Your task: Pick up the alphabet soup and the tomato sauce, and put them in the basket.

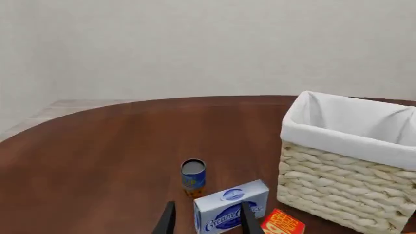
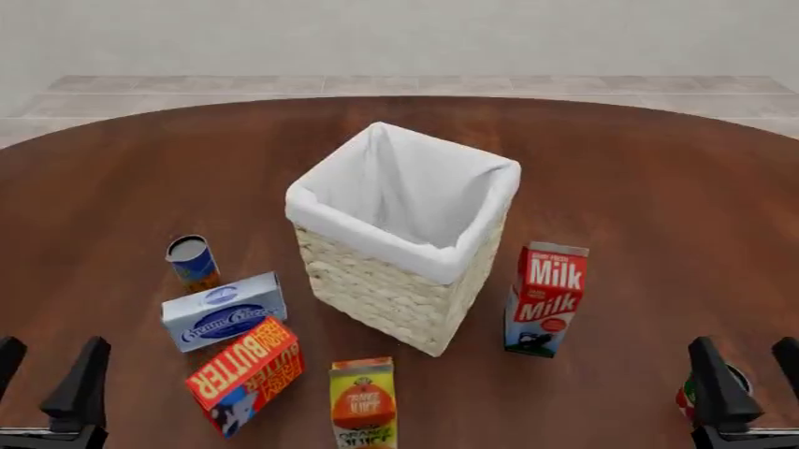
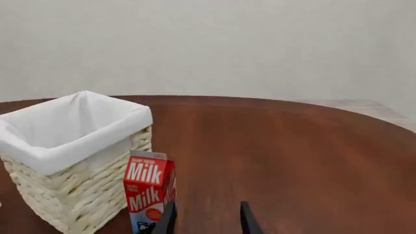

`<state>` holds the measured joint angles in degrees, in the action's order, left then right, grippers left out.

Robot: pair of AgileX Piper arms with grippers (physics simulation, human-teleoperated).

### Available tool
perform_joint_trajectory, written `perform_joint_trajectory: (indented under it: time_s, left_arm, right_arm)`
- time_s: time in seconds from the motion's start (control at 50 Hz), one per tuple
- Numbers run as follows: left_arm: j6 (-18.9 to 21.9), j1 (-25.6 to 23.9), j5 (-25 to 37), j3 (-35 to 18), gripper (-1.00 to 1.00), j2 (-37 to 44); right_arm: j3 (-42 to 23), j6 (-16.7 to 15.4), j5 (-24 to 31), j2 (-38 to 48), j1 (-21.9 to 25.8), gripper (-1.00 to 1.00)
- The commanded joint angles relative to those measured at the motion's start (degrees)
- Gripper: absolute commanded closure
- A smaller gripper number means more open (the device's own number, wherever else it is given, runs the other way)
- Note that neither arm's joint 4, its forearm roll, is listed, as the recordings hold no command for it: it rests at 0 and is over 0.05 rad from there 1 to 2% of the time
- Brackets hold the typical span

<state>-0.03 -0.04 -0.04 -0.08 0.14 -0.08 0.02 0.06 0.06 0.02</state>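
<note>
a round dark brown wooden table [image 2: 649, 187] fills the scene, with pale tiled floor and a plain cream wall beyond it. the left gripper [image 2: 48, 379] sits at the near left edge, its black fingers spread apart and holding nothing; the right gripper [image 2: 747, 372] at the near right edge is likewise parted and empty. just beside the right gripper, mostly hidden behind a finger, stands the tomato sauce [image 2: 686, 397], a small can showing red and green with a grey metal top. the alphabet soup [image 2: 193, 261], a short blue can with an orange-red patch and grey lid, stands upright left of the basket [image 2: 374, 281], just behind a blue and white cream cheese box [image 2: 225, 311]. the big cream wicker basket with white cloth lining stands mid-table. both cans look rigid, smooth and probably slippery; a squeeze across the round wall at mid-height seems safest.
</note>
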Motion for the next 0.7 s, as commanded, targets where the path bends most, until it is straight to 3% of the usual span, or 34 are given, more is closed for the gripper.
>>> perform_joint_trajectory:
  time_s: [0.02,0.42,0.7]
  left_arm:
    - [-0.3,-0.1,-0.5,0.0,-1.0,1.0]
    - [0.4,-0.1,-4.1,-0.5,-1.0,4.9]
    - [0.6,-0.5,-1.3,-9.8,-1.0,8.6]
  right_arm:
    - [-0.3,0.2,0.4,0.1,0.1,-1.0]
    - [-0.8,-0.2,1.1,0.0,0.7,-1.0]
    - [-0.7,-0.5,1.4,0.0,0.9,-1.0]
